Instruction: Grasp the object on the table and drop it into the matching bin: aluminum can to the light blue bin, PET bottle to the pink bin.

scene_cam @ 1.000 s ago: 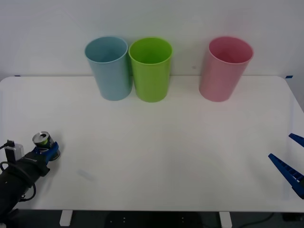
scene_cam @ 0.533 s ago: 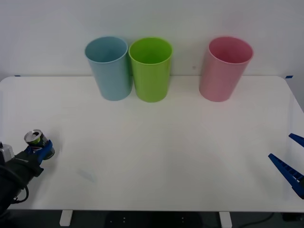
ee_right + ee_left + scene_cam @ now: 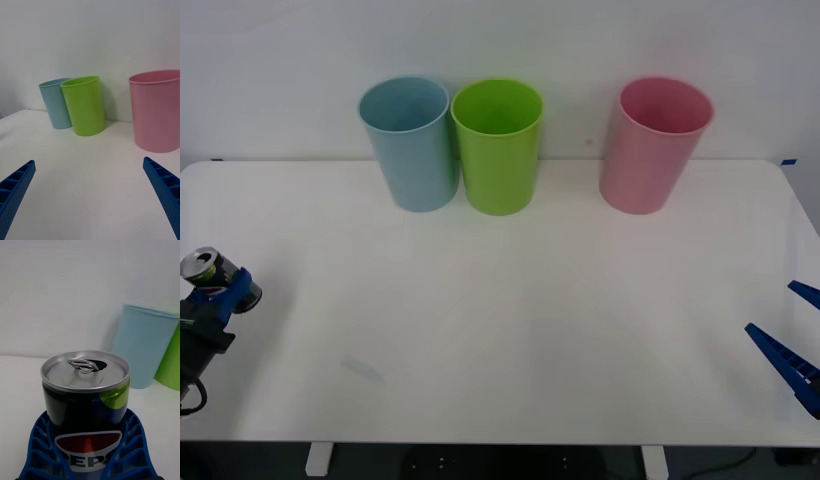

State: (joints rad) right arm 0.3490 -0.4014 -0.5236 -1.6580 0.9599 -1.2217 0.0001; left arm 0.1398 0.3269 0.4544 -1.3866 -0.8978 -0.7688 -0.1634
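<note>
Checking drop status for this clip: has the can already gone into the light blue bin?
No, the can sits upright between the closed fingers of the left gripper at the table's left edge, far from the light blue bin.

the left end effector (image 3: 225,292) at the frame's left edge has bright blue ribbed fingers (image 3: 41,442) with open lattice cells, mounted on a black wrist with a thin black cable looping below. the right end effector (image 3: 788,335) shows two slim, tapering blue ribbed fingers (image 3: 15,189).

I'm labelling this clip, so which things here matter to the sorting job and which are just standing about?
Job: small black aluminium can, shut in left gripper; tall pale blue plastic bin; tall pink plastic bin; white table.
Just there: lime green plastic bin; idle right gripper, open.
</note>
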